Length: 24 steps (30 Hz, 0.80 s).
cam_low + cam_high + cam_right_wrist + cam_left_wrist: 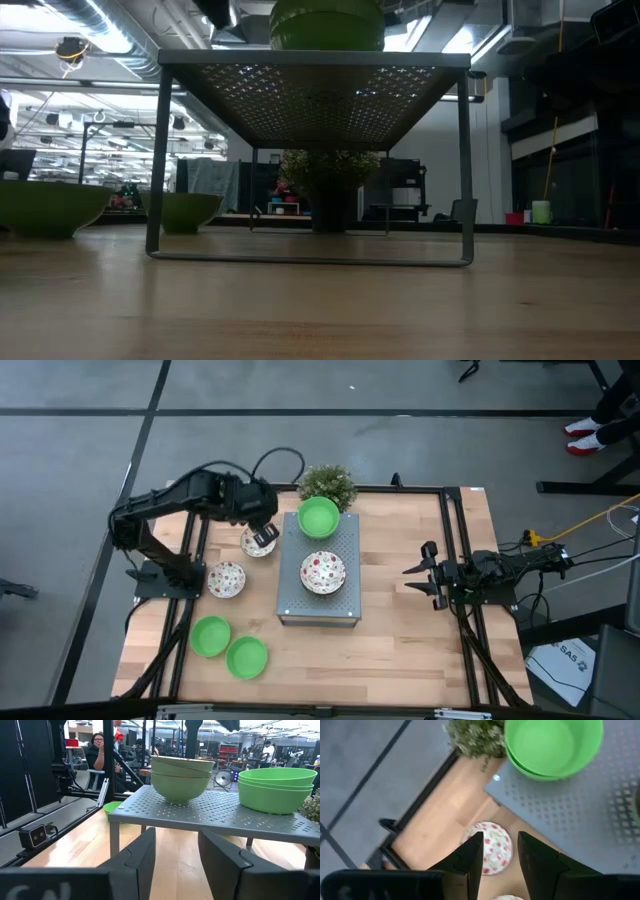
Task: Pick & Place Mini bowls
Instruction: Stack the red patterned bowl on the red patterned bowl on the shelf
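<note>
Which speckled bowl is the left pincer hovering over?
The speckled bowl on the table beside the rack's left edge, under the left pincer; the other table one sits nearer the front.

Even bright overhead light on the table (400, 610), dim backlit low view, blurred foreground fingers (470, 862).

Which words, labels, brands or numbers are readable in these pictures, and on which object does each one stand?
"SAS": partly readable on the white sheet or box on the floor right of the table, high view; the rest is too small.
Left gripper housing: pale marks, too blurred to read.
Right gripper housing: pale marks, too blurred.
Mini bowls: no text visible.
</note>
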Tool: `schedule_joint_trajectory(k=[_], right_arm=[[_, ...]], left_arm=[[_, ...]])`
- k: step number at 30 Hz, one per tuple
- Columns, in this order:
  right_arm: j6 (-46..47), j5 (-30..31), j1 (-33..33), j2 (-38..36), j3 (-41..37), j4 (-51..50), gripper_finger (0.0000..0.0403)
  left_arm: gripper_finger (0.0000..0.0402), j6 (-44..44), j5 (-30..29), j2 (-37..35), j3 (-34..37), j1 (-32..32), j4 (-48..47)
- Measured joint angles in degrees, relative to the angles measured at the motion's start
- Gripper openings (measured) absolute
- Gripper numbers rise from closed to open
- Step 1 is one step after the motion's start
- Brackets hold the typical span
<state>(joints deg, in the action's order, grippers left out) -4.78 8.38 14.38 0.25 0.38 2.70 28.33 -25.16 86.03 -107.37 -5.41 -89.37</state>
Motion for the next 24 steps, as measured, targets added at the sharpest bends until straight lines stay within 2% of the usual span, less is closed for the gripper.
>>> schedule_joint_trajectory(k=[6,11,16,24], right_arm=[[0.0,0.0,0.0,0.0,0.0,0.0,0.0147],[0.0,0.0,0.0,0.0,0.0,0.0,0.0147],[0.0,0.0,0.0,0.0,0.0,0.0,0.0147],[0.0,0.0,0.0,0.0,0.0,0.0,0.0147]], left_arm=[[0.0111,8.1,-0.1,-4.3,9.8,4.5,1.4],[0.011,13.7,-0.1,-9.0,19.1,5.4,3.6],[0.0111,16.1,0.1,-13.2,27.3,4.0,7.9],[0.0105,16.0,5.6,-16.0,36.7,-2.1,11.7]])
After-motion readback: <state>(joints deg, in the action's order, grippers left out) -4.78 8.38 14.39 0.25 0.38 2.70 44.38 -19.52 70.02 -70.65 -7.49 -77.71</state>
